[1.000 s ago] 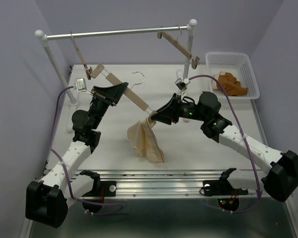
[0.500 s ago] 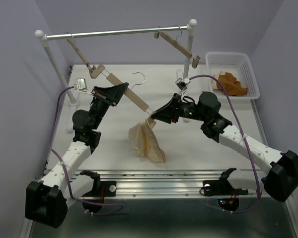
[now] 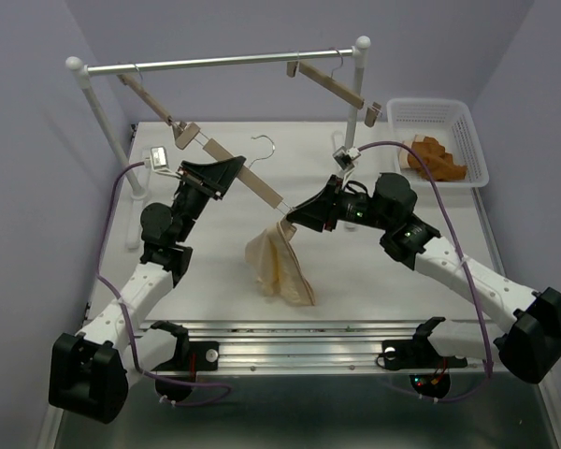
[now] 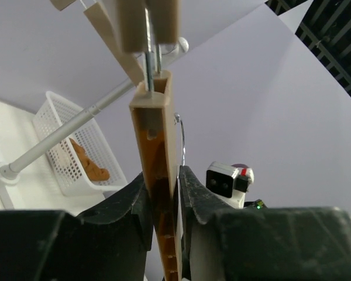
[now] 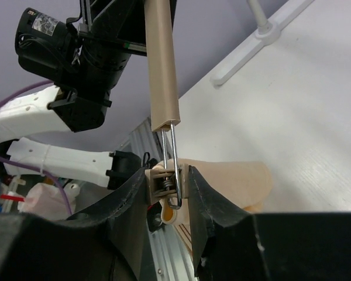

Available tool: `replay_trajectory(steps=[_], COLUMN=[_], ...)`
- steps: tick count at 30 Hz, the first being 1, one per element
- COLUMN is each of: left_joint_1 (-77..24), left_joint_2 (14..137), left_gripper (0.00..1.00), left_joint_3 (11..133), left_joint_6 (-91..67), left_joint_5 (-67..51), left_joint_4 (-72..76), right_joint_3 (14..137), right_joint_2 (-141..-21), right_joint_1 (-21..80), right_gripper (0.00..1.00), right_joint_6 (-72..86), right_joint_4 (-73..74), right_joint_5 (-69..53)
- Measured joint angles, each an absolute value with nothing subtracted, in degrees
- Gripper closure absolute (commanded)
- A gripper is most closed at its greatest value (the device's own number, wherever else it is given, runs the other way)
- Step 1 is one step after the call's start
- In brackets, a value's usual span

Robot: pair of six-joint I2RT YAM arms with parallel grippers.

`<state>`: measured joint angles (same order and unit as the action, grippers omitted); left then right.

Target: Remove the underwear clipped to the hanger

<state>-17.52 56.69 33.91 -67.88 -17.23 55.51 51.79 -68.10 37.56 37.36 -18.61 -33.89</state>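
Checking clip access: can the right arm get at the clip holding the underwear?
Likely yes: the right claw has a finger either side of the clip holding the underwear, nothing between; the left claw grips the hanger higher up.

No text, brand or number can be read anywhere. A white sticker (image 5: pixel 44 23) on a black motor housing (image 5: pixel 28 45), upper left of the right wrist view, carries print too blurred to read.
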Motion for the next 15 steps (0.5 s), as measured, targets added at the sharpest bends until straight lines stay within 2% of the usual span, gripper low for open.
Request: replay_trajectory(steps=[6, 8, 14, 15], left_joint_1=[-17.6, -17.6, -17.7, -17.8], left_joint_2=[59.0, 59.6, 61.8, 62.3], left_gripper=[0.54, 0.45, 0.32, 0.27], left_joint_3=[33.9, 33.9, 33.8, 33.8], left_joint_6=[-67.8, -67.7, -67.2, -67.0], left_joint_5=[-19.5, -20.4, -22.9, -23.2], left_joint_4=[54.6, 54.6, 54.6, 54.6], right_joint_3=[56.3, 58.1, 60.1, 60.3], right_joint_2=[-67.6, -67.6, -67.6, -67.6], right_joint_1=[37.6, 37.6, 37.6, 37.6], right_gripper=[0.99, 0.99, 0.99, 0.99], right_joint_6=[29.9, 26.9, 22.0, 21.7], right_joint_4=[-10.0, -6.7, 0.9, 1.8], right_joint_5=[-30.4, -29.4, -24.5, -23.8])
